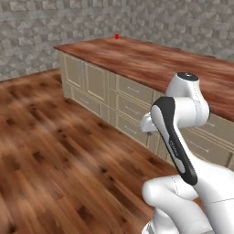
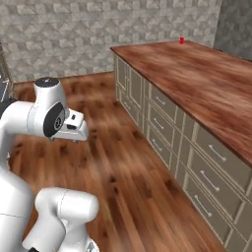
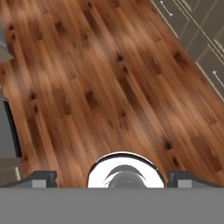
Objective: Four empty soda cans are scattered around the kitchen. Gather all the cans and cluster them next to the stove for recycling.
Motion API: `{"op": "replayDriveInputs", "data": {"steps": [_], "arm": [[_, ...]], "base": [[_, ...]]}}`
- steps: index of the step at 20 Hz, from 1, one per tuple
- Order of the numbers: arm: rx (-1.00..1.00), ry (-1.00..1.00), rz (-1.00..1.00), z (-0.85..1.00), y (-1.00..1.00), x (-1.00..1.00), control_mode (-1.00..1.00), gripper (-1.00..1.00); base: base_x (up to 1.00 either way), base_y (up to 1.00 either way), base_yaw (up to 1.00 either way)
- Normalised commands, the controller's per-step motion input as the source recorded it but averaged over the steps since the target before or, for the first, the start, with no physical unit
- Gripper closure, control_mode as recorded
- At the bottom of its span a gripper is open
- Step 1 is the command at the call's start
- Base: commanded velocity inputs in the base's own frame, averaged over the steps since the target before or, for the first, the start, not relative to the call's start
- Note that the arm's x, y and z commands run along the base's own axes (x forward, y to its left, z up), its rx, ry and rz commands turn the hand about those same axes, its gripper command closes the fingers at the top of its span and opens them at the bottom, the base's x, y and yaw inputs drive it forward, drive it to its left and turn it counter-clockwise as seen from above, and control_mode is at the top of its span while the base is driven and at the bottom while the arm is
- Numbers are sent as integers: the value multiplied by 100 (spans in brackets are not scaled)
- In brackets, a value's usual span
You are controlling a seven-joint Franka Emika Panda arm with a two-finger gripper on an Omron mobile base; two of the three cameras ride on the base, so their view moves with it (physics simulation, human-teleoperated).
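One red soda can (image 1: 117, 36) on far counter (image 1: 151, 59)

Red soda can (image 1: 117, 36) on far countertop (image 1: 151, 61)

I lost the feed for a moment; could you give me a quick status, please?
Gripper open, empty, over bare floor. One red can at the counter's far corner, out of reach. Nothing in between.

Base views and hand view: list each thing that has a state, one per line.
Soda can: upright, at the far corner of the counter.
Drawers: all closed.
Cabinet doors: closed.
Gripper: jaws wide open, empty, pointing down at the floor.
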Motion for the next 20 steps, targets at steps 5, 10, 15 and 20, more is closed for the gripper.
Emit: {"op": "replayDriveInputs", "data": {"steps": [5,10,15,20], "arm": [[0,0,0,0,0,0,100,-100],[0,0,0,0,0,0,100,-100],[0,0,0,0,0,0,100,-100],[0,0,0,0,0,0,100,-100]], "base": [[-23,-40,-25],[-29,-45,-21],[-34,-45,-19],[-39,-49,-12]]}}
